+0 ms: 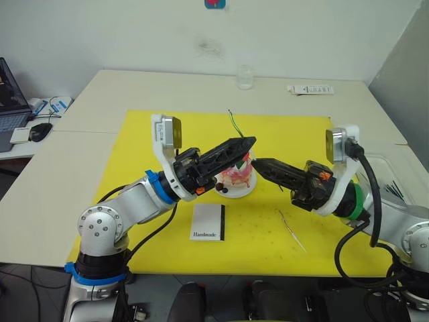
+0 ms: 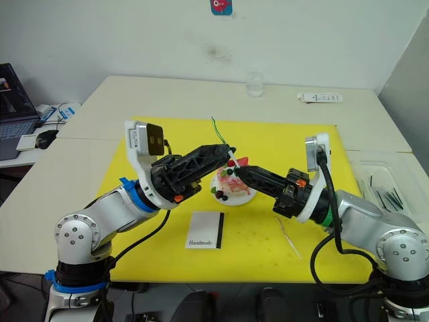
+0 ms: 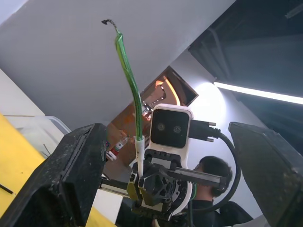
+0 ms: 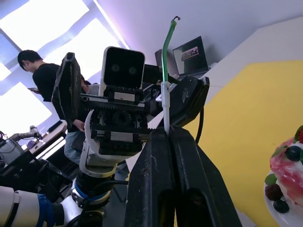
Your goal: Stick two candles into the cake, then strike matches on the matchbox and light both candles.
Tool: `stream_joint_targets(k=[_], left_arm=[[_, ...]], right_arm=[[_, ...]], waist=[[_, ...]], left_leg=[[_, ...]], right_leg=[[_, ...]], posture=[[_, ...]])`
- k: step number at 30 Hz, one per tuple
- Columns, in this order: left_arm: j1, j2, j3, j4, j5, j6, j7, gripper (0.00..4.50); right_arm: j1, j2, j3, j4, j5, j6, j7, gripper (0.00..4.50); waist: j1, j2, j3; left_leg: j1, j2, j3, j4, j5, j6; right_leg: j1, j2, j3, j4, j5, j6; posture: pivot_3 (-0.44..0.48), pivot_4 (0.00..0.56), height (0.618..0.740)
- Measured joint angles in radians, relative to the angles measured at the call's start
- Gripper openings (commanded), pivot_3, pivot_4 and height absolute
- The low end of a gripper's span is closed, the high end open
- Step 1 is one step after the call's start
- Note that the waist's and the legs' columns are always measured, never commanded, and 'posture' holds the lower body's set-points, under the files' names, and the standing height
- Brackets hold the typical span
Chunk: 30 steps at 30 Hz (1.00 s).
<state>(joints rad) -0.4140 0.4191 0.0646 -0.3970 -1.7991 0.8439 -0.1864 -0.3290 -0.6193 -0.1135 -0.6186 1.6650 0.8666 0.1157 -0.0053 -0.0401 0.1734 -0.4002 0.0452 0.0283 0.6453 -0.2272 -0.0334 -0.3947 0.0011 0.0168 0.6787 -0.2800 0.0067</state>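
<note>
A: Head views: right gripper [image 2: 236, 169] pinches a green-tinted candle [image 2: 218, 131] by its white base, upright, just above the cake [image 2: 231, 184]. Left gripper [image 1: 249, 143] beside it, fingers spread either side.
B: Second candle [image 1: 292, 230] on the yellow mat [image 1: 134, 147], below the right gripper; matchbox [image 1: 208, 222] below the left.
A: Left wrist view: candle stands between open fingers [image 3: 75, 175], untouched.
B: Right wrist view: jaws pressed together on the base. Risk, I judge: a thin grip lets the candle tilt or slip on insertion
</note>
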Motion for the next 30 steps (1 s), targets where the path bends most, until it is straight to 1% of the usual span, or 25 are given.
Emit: stream_joint_targets(k=[2, 5, 9, 10, 11, 13, 17, 18, 21, 24, 28, 30], left_arm=[[0.000, -0.003, -0.001, 0.009, -0.009, 0.000, 0.000, 4.50], [-0.003, -0.012, -0.006, 0.015, -0.021, 0.000, 0.000, 3.90], [-0.009, -0.014, -0.017, 0.025, -0.031, 0.001, -0.001, 2.66], [-0.012, -0.015, -0.018, 0.029, -0.032, 0.001, -0.001, 2.29], [-0.013, -0.015, -0.018, 0.032, -0.032, 0.001, -0.002, 2.05], [-0.013, -0.016, -0.018, 0.045, -0.033, 0.002, -0.003, 1.30], [-0.013, -0.016, -0.017, 0.061, -0.032, 0.003, -0.003, 0.09], [-0.013, -0.015, -0.017, 0.065, -0.032, 0.004, -0.005, 0.01], [-0.013, -0.013, -0.015, 0.070, -0.032, 0.005, -0.018, 0.01], [-0.013, -0.009, -0.014, 0.073, -0.032, 0.010, -0.024, 0.00], [-0.017, -0.006, -0.013, 0.071, -0.012, 0.018, -0.048, 0.00], [-0.042, 0.015, -0.009, 0.067, 0.061, 0.008, -0.059, 0.00]], right_arm=[[-0.003, 0.000, 0.004, 0.000, 0.002, -0.007, -0.006, 0.05], [-0.005, -0.001, 0.019, 0.000, 0.006, -0.011, -0.009, 0.00], [-0.006, -0.003, 0.020, 0.000, 0.007, -0.020, -0.011, 0.00], [-0.007, -0.003, 0.022, 0.000, 0.007, -0.022, -0.011, 0.00], [-0.008, -0.003, 0.025, 0.000, 0.007, -0.025, -0.012, 0.00], [-0.014, -0.002, 0.035, 0.000, 0.007, -0.028, -0.014, 0.00], [-0.027, 0.000, 0.051, -0.003, 0.010, -0.032, -0.011, 0.00], [-0.031, 0.001, 0.057, -0.002, 0.009, -0.034, -0.014, 0.00], [-0.038, 0.005, 0.060, -0.002, 0.008, -0.036, -0.018, 0.00], [-0.042, 0.011, 0.068, 0.002, 0.009, -0.039, -0.031, 0.60], [-0.043, 0.005, 0.070, 0.013, 0.003, -0.044, -0.037, 2.07], [-0.039, -0.033, 0.063, 0.011, -0.026, -0.041, -0.026, 2.79]], waist=[[0.000, 0.000, 0.000], [0.000, 0.000, 0.000], [0.000, 0.000, 0.000], [0.001, 0.000, 0.000], [0.000, 0.000, 0.000], [0.000, 0.000, 0.000], [0.000, 0.000, 0.000], [0.000, 0.000, 0.000], [0.000, 0.000, 0.000], [0.000, 0.000, 0.000], [0.000, 0.000, 0.000], [0.001, 0.000, 0.000]], left_leg=[[0.000, 0.000, 0.000, 0.000, 0.000, 0.000], [0.000, 0.000, 0.000, 0.000, 0.000, 0.000], [0.000, 0.000, 0.000, 0.000, 0.000, 0.000], [0.000, 0.000, 0.000, 0.000, 0.000, 0.000], [0.000, 0.000, 0.000, 0.000, 0.000, 0.000], [0.000, 0.000, 0.000, 0.000, 0.000, 0.000], [0.000, 0.000, 0.000, 0.000, 0.000, 0.000], [0.000, 0.000, 0.000, 0.000, 0.000, 0.000], [-0.001, 0.000, 0.000, -0.001, 0.000, 0.000], [-0.001, 0.000, 0.000, -0.001, 0.000, 0.000], [-0.001, 0.000, 0.000, -0.001, 0.000, 0.000], [-0.001, 0.000, 0.000, -0.001, 0.000, 0.000]], right_leg=[[0.000, 0.000, 0.000, 0.000, 0.000, 0.000], [0.000, 0.000, 0.000, 0.000, 0.000, 0.000], [0.000, 0.000, 0.000, 0.000, 0.000, 0.000], [0.000, 0.000, 0.000, 0.000, 0.000, 0.000], [0.000, 0.000, 0.000, 0.000, 0.000, 0.000], [0.000, 0.000, 0.000, 0.000, 0.000, 0.000], [0.000, 0.000, 0.000, -0.001, 0.000, 0.000], [0.000, 0.000, 0.000, -0.001, 0.000, 0.000], [-0.001, 0.000, 0.000, -0.001, 0.000, 0.000], [-0.001, 0.000, 0.000, -0.001, 0.000, 0.000], [-0.001, 0.000, 0.000, -0.001, 0.000, 0.000], [-0.001, 0.000, 0.000, -0.001, 0.000, 0.000]], posture=[[0.000, 0.150, 0.740], [0.000, 0.150, 0.740], [0.000, 0.150, 0.740], [0.000, 0.150, 0.740], [0.000, 0.150, 0.740], [0.000, 0.150, 0.740], [0.000, 0.150, 0.740], [0.000, 0.150, 0.740], [0.000, 0.150, 0.740], [0.000, 0.150, 0.740], [0.000, 0.150, 0.740], [0.000, 0.150, 0.740]])
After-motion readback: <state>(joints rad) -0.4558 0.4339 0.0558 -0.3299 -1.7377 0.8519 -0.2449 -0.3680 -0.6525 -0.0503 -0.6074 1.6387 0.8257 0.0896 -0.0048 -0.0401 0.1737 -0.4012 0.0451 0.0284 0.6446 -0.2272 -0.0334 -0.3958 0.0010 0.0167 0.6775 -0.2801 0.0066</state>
